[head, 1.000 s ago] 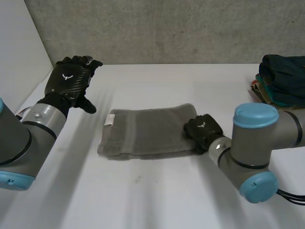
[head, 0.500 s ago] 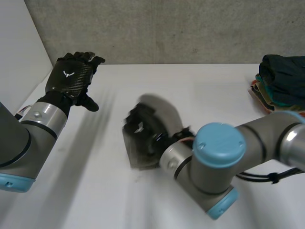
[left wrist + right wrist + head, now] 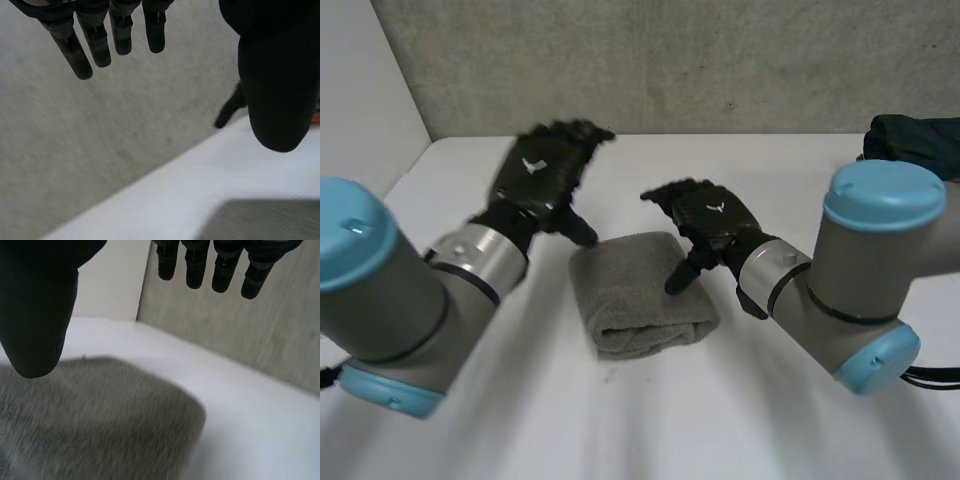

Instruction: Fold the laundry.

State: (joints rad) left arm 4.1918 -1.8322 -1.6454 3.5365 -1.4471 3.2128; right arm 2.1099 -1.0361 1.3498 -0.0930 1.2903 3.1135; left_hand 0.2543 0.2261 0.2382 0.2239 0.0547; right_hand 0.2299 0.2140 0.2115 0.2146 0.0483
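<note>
A grey towel (image 3: 638, 292) lies folded into a thick, roughly square pad in the middle of the white table (image 3: 800, 180). My right hand (image 3: 705, 217) hovers just above the towel's right edge, fingers straight and spread, thumb pointing down toward the cloth. In the right wrist view the towel (image 3: 95, 410) lies under the palm, with the fingers (image 3: 195, 265) straight and nothing between them and the thumb. My left hand (image 3: 542, 170) floats above the table at the towel's far left corner, fingers straight, holding nothing; a corner of the towel (image 3: 265, 220) sits below its thumb (image 3: 275, 75).
A pile of dark green and coloured clothes (image 3: 915, 140) sits at the table's far right edge. A grey concrete wall (image 3: 670, 60) rises behind the table, and a white wall (image 3: 360, 90) stands at the left.
My right hand swept the towel's right end leftward over the rest, let go and lifted with fingers spread. The left arm swung in from the far left to the towel.
</note>
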